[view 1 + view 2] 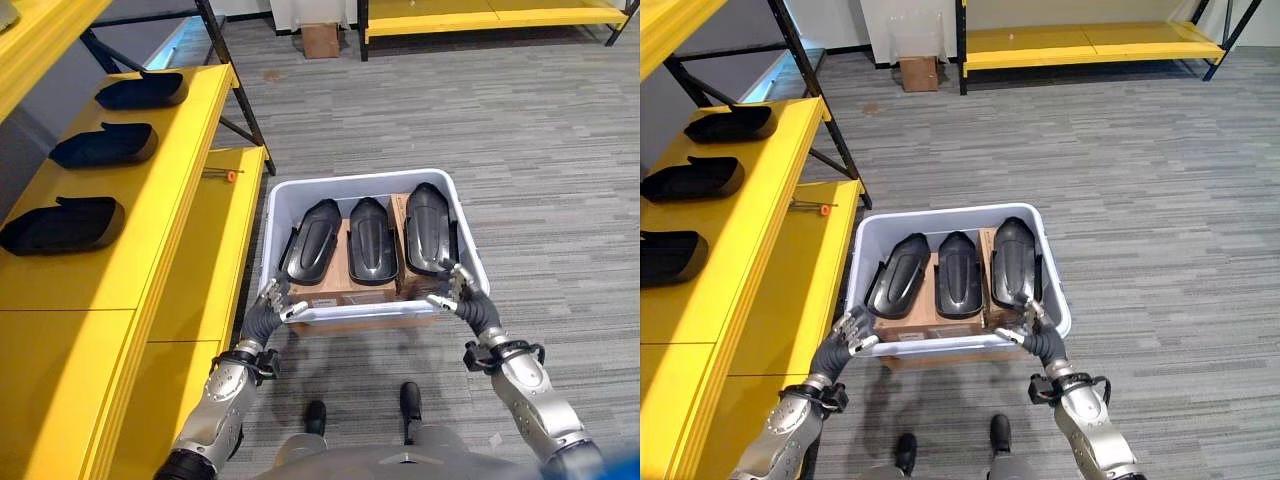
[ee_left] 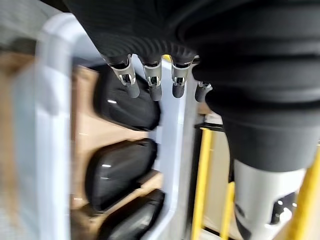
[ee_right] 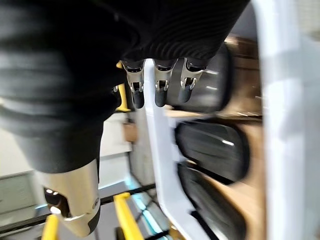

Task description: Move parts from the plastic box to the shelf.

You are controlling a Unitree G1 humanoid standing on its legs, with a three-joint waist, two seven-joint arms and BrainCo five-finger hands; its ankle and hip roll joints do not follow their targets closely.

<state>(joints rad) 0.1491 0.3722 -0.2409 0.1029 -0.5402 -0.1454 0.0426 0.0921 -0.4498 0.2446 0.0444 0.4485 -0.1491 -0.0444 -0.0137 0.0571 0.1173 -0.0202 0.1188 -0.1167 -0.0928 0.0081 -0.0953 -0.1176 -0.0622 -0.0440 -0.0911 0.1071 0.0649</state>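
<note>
Grey striped carpet runs under everything, and nearest the robot the left hand (image 1: pixel 273 300) and right hand (image 1: pixel 452 288) sit at the near corners of a pale plastic box (image 1: pixel 300 192), fingers spread open by its rim, not gripping the box. Inside it, three black parts (image 1: pixel 372 240) lie side by side on brown cardboard (image 1: pixel 342 285), all pointing toward the far wall. Along the robot's left stands a yellow shelf (image 1: pixel 165 230) with three more black parts (image 1: pixel 103 145) in a row on its middle level, and a cardboard carton (image 1: pixel 320 40) sits far off by another yellow rack (image 1: pixel 480 18).
</note>
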